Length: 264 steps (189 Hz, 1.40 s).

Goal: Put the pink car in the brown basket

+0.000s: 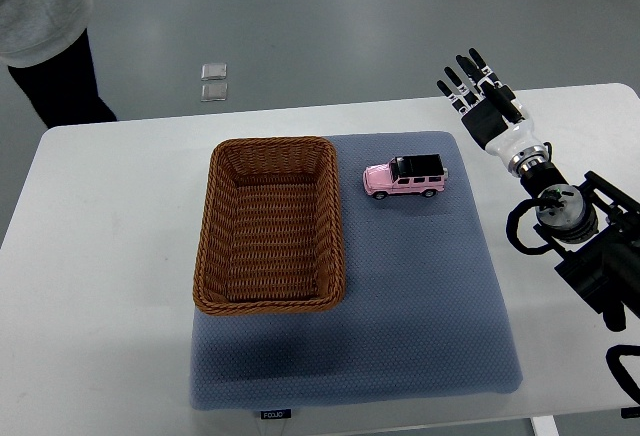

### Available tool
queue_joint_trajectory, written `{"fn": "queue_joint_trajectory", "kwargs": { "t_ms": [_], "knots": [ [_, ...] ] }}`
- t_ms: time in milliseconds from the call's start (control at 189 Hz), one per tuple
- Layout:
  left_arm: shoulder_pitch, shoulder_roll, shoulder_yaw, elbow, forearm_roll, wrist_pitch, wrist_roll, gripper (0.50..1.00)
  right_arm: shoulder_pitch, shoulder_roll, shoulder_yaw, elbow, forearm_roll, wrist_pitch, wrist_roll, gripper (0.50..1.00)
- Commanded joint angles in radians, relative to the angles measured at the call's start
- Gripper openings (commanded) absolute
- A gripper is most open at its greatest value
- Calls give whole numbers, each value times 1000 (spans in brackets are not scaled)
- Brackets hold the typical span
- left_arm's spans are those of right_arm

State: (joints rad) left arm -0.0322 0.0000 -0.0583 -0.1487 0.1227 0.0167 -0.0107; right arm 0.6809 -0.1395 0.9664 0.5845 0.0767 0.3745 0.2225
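The pink car [404, 177] sits just right of the brown basket [269, 225] — the right hand [482, 101], further right, fingers seemingly spread, holds nothing.

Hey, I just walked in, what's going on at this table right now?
A humanoid robot is set up to put a pink car into a brown basket, but nothing has been grasped yet. The right hand hangs open above the table's far right side, fingers spread, apart from the car. The car sits on its wheels on a blue mat, just right of the basket, which looks empty. The left arm isn't visible. A person stands at the far left corner.
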Motion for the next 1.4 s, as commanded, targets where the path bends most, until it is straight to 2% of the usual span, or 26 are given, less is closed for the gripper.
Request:
{"fn": "queue_joint_trajectory", "kwargs": {
  "t_ms": [0, 297, 302, 445, 541, 620, 673, 678, 742, 917, 1055, 1171, 1394],
  "knots": [
    [0, 0, 0, -2, 0, 0, 0, 1000, 0, 0, 0, 0, 0, 0, 0, 909],
    [0, 0, -1, -2, 0, 0, -3, 1000, 29, -14, -37, 1, -78, 15, -5, 909],
    [0, 0, -1, 0, 0, 0, -3, 1000, 55, -34, -81, 4, -172, 24, -11, 909],
    [0, 0, -1, -2, 0, 0, -3, 1000, 166, -118, -232, 6, -503, 70, -17, 907],
    [0, 0, 5, -3, 2, -3, -2, 1000, 275, -187, -373, 23, -765, 129, -32, 907],
    [0, 0, 6, -3, 2, -3, 0, 1000, 377, -232, -512, 89, -986, 164, -46, 905],
    [0, 0, 6, -3, 2, -3, 0, 1000, 378, -232, -512, 89, -986, 164, -46, 905],
    [0, 0, 6, -5, 2, -3, 0, 1000, 435, -247, -594, 139, -1099, 168, -49, 905],
    [0, 0, 8, -5, 2, -3, 0, 1000, 492, -246, -683, 184, -1198, 170, -61, 905],
    [-2, 0, 9, -5, 2, -4, 0, 1000, 540, -186, -828, 179, -1255, 118, -147, 905],
    [0, 0, 8, -5, 2, -4, 0, 1000, 529, -140, -868, 156, -1256, 89, -177, 905],
    [0, 0, 8, -5, 2, -4, 0, 1000, 514, -121, -877, 113, -1256, 35, -201, 905],
    [-2, 0, 8, -5, 2, -4, 0, 1000, 482, -115, -876, 83, -1256, 26, -219, 905]
  ]
}}
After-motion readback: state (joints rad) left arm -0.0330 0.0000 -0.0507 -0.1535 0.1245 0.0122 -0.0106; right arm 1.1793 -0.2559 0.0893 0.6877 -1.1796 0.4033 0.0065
